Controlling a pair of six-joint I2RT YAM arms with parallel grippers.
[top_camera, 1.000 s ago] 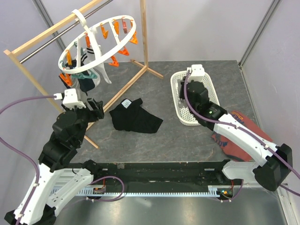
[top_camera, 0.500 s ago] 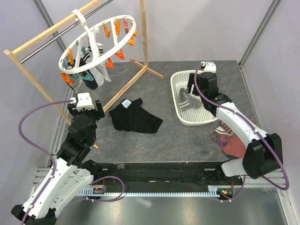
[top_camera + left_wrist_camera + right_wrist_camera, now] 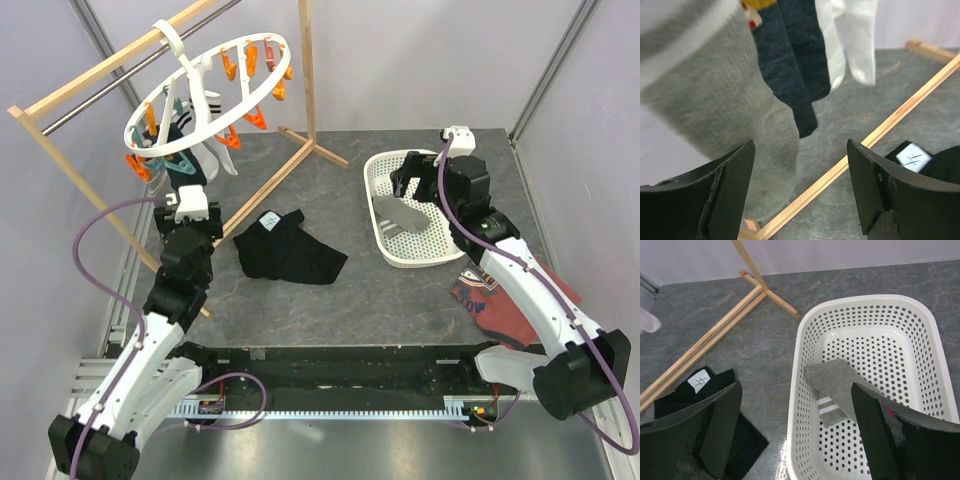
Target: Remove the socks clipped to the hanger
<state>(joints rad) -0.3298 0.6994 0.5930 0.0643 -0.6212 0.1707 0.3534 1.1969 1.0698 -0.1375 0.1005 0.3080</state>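
The round white hanger (image 3: 198, 92) with orange and teal pegs hangs from the wooden rail. Socks (image 3: 187, 168) are clipped at its near-left side. My left gripper (image 3: 186, 190) is just below them, open. In the left wrist view a grey sock (image 3: 730, 115) hangs close by the left finger, with a navy sock (image 3: 790, 65) and a white sock (image 3: 855, 45) behind it. Nothing is gripped by the left gripper (image 3: 800, 150). My right gripper (image 3: 415, 185) hovers open over the white basket (image 3: 372, 195). A grey sock with white stripes (image 3: 840, 385) lies loose in the basket, below the right gripper (image 3: 796, 387).
A black garment (image 3: 290, 248) lies on the table between the arms. A red-brown shirt (image 3: 500, 300) lies at the right under the right arm. The wooden frame's foot (image 3: 270, 185) runs diagonally across the floor and also shows in the left wrist view (image 3: 880, 135).
The right gripper opened and let the grey striped sock drop into the basket, then drew back. The left arm swung in under the hanging socks.
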